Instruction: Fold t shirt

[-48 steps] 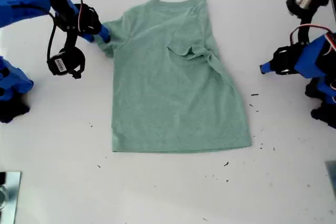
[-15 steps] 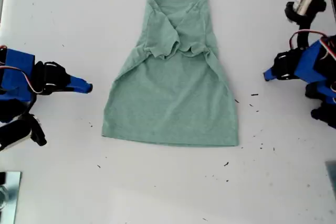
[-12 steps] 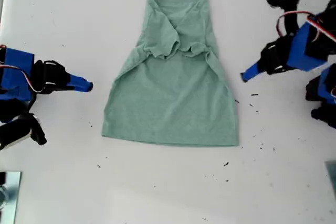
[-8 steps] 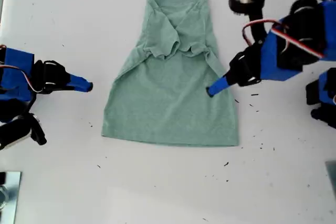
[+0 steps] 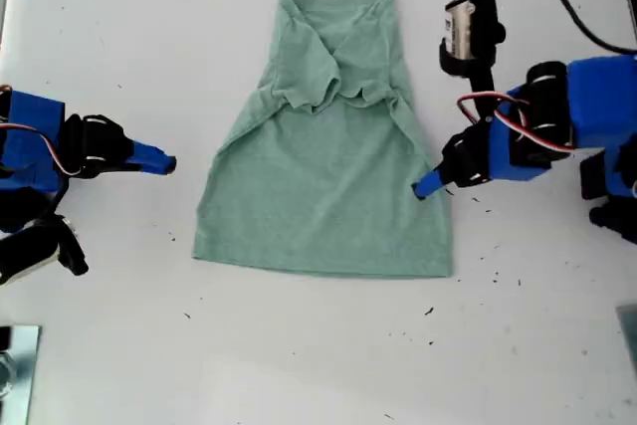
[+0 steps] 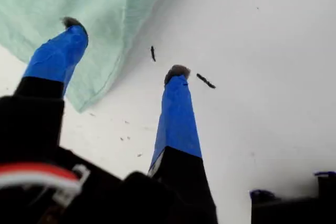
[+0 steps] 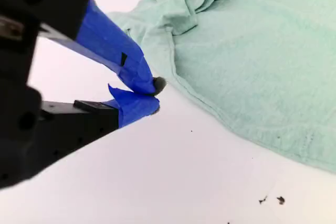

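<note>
You see my first gripper [image 6: 123, 48] swung in from the exterior view's right to the t shirt [image 5: 328, 146] edge, jaws open astride its hem, t shirt lying unmoved mid-table [image 5: 299, 355], sleeves folded in, my second gripper [image 7: 155, 95] unmoved beside it, jaws closed, empty.

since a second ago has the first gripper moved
Yes. My first gripper went from the exterior view's right edge inward to the t shirt side hem.

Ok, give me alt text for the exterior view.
A green t shirt lies on a white table, both sleeves folded inward. My first gripper, open, is at the shirt's edge on the exterior view's right; my second gripper, shut, is off the cloth on its left.
</note>
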You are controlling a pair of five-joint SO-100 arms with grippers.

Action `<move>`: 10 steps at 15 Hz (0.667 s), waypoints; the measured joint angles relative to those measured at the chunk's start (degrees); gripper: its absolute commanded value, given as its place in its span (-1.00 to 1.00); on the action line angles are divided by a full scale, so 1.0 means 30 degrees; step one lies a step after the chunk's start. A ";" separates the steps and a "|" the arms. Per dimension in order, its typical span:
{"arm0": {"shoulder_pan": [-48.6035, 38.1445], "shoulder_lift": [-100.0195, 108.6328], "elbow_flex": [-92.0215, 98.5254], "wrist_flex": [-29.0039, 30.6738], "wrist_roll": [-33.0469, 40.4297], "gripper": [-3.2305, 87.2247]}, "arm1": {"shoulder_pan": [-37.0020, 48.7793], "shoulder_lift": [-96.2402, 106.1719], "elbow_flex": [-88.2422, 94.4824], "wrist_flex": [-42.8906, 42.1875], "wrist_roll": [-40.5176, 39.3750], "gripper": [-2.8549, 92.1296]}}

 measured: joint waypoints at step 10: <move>0.0000 0.0000 0.0000 0.0000 0.0000 -0.93 | -0.0146 0.1113 -0.0645 0.1787 -0.0117 -0.94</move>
